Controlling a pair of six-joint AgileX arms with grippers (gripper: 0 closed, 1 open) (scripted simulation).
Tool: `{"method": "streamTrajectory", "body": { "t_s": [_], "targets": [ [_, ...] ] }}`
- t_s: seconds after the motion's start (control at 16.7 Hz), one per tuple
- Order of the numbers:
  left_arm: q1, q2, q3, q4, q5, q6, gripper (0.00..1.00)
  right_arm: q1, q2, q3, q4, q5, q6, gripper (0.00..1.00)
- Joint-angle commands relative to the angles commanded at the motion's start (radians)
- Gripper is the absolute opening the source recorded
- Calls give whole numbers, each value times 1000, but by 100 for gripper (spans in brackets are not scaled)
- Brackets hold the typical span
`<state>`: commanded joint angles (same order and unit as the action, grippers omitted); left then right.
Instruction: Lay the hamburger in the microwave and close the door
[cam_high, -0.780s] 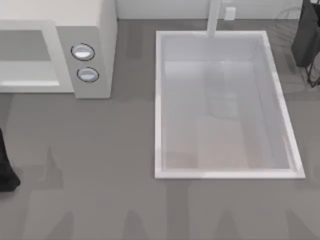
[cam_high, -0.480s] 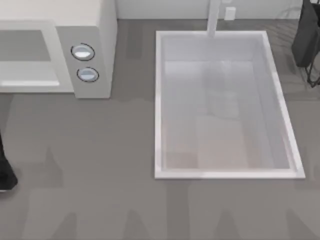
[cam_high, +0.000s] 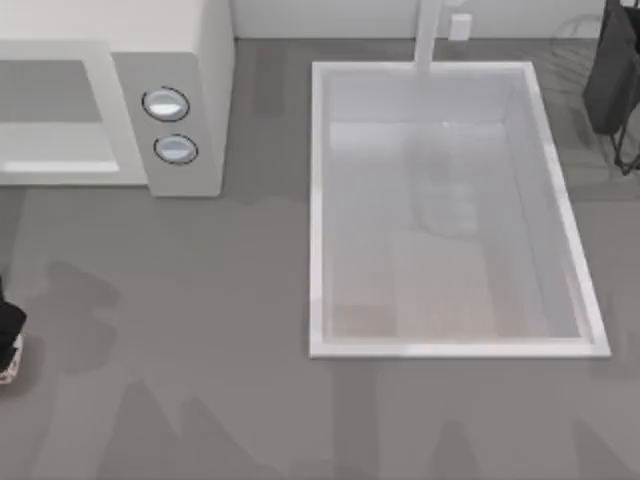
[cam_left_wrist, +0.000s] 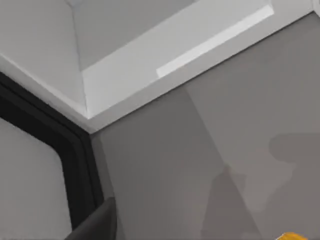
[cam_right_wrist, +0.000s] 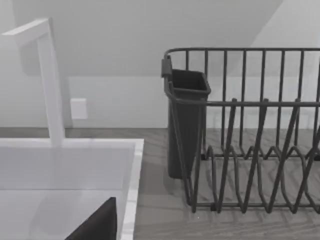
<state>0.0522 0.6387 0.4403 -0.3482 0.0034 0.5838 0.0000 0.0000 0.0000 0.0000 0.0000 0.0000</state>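
Two silver-blue dials (cam_high: 170, 126) face up on the cream microwave (cam_high: 190, 60) at the table's far left, its grey cavity (cam_high: 50, 90) open. At the left edge sits the left gripper (cam_high: 8, 340); whether its fingers are spread cannot be told. A yellow-orange sliver of hamburger (cam_left_wrist: 296, 236) shows in the left gripper.

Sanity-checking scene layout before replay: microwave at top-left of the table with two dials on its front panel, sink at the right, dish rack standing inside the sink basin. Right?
One thing is off. The dish rack is not inside the sink; the right wrist view shows it standing on the counter beside the basin. The rest holds: in the top view the microwave sits top-left with two dials on its panel, and the sink lies to the right.
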Motion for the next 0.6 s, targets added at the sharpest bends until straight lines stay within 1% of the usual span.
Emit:
{"method": "streamTrajectory", "body": {
  "t_s": [0.36,0.6],
  "targets": [
    [31,403,195,-264,-5,327,100,0,0,0,0,0,0,100],
    [53,736,367,-431,-7,600,100,0,0,0,0,0,0,100]
  ]
}}
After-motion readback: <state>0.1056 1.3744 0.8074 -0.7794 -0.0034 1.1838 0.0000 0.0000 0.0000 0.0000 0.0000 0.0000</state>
